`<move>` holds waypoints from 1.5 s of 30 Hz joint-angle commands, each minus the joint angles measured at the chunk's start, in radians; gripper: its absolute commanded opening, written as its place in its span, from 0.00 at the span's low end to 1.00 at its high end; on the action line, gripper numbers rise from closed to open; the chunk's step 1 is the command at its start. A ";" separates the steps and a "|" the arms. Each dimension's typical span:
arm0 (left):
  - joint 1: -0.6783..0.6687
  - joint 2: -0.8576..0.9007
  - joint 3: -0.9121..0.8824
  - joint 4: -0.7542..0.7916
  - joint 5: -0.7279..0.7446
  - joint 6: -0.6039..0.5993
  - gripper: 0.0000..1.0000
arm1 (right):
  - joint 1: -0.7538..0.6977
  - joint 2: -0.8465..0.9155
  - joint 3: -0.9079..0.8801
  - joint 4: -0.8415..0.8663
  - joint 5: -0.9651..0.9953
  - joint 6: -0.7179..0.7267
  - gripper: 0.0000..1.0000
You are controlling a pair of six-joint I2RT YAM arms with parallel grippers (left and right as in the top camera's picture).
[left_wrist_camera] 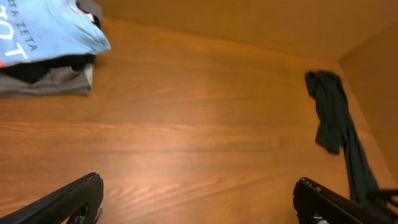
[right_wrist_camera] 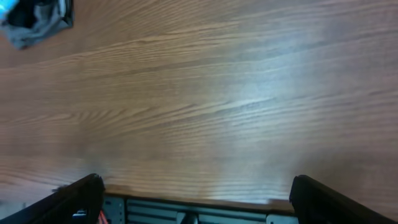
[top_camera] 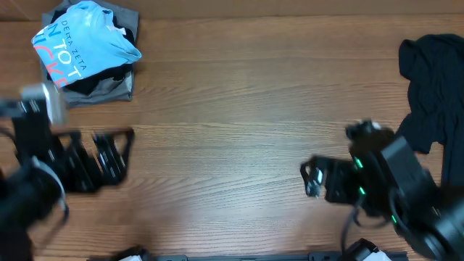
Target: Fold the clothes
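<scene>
**Stack set aside, black garment waiting**

Overhead: a light-blue T-shirt, smooth knit with white and pink-red lettering, lies loosely bundled atop a grey garment in the top-left corner of the desk. A black garment, limp and crumpled, sprawls unfolded at the right edge. The left hand and right hand are empty over bare wood.

Left wrist: its fingers stand wide apart, holding nothing. The stack sits upper left and the black garment is a rumpled strip at right.

Right wrist: fingers are wide here too, above glossy grain. The likely next move is for the right hand to reach for the black garment and spread it flat.
</scene>
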 commanded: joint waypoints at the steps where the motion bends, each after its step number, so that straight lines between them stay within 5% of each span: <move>1: -0.013 -0.166 -0.178 0.000 0.028 0.089 1.00 | 0.041 -0.113 -0.098 0.008 0.066 0.128 1.00; 12: -0.013 -0.518 -0.568 0.145 0.017 0.089 1.00 | 0.050 -0.291 -0.282 0.220 0.274 0.169 1.00; 38: -0.013 -0.518 -0.587 0.140 0.017 0.089 1.00 | 0.050 -0.280 -0.282 0.247 0.290 0.169 1.00; 45: -0.013 -0.518 -0.587 0.140 0.017 0.089 1.00 | -0.014 -0.317 -0.283 0.153 0.290 0.049 1.00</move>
